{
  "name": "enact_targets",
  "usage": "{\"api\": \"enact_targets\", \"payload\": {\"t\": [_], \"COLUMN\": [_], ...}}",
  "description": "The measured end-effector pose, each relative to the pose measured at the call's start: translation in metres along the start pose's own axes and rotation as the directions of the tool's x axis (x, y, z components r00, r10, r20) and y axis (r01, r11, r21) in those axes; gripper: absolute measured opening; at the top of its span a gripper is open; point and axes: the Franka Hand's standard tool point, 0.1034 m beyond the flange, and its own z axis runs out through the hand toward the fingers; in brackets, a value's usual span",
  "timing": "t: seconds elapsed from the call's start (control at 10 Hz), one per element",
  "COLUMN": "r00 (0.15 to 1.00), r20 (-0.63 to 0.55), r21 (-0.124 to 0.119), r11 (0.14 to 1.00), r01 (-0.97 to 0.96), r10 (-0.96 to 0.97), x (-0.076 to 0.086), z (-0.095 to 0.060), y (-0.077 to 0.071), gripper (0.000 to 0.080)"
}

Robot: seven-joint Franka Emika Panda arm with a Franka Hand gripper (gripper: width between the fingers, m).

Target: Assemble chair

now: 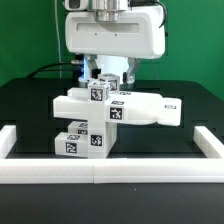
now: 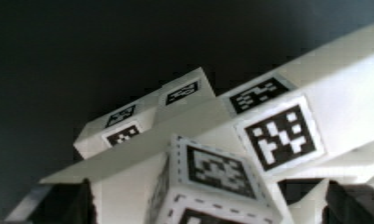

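Black table point(image 1: 30, 100) seen from the exterior view, long low white border rail point(image 1: 100, 170) running along the near edge with short returns at both ends. Chair point(image 1: 100, 115) sits mid-table, just behind the rail – a stack of matte white blocky pieces carrying small black-and-white tags point(image 1: 113, 113). Lowest block point(image 1: 82, 143) rests on the table near the rail, tags on its front face. Above it a wider flat slab point(image 1: 145, 108) juts toward the exterior view's right, tilted slightly, one tag at its far end. Small cube point(image 1: 100, 91) tops the stack, tilted, tagged on two visible faces.

Gripper point(image 1: 107, 72) hangs directly over that cube, under the arm's white housing point(image 1: 110, 35). Fingers point(image 1: 127, 72) dark, flanking the cube's upper part; contact not resolvable in the exterior view. Wrist view shows tagged white faces of the chair point(image 2: 255, 130) across the frame's lower right, fingertips point(image 2: 51, 205) at the picture's lower corners standing apart from the part – jaws spread wide, nothing clamped.
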Motion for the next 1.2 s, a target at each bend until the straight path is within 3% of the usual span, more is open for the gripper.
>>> {"api": "enact_targets", "payload": {"t": [0.3,0.9,1.1,1.2], "r00": [0.965,0.783,0.671,0.576], "r20": [-0.002,-0.002,0.001,0.004], "r21": [0.000,-0.003,-0.010,-0.013], "r11": [0.965,0.783,0.671,0.576], "r01": [0.264,0.622,0.741,0.817], "r10": [-0.264,-0.622,-0.741,-0.817], "x": [0.0001,0.0013,0.0023,0.0035], "z": [-0.0001,0.0002,0.0002,0.0002], "y": [-0.0004,0.0011,0.0025,0.0041], "gripper": [0.0649,0.0649,0.0649,0.0649]}}
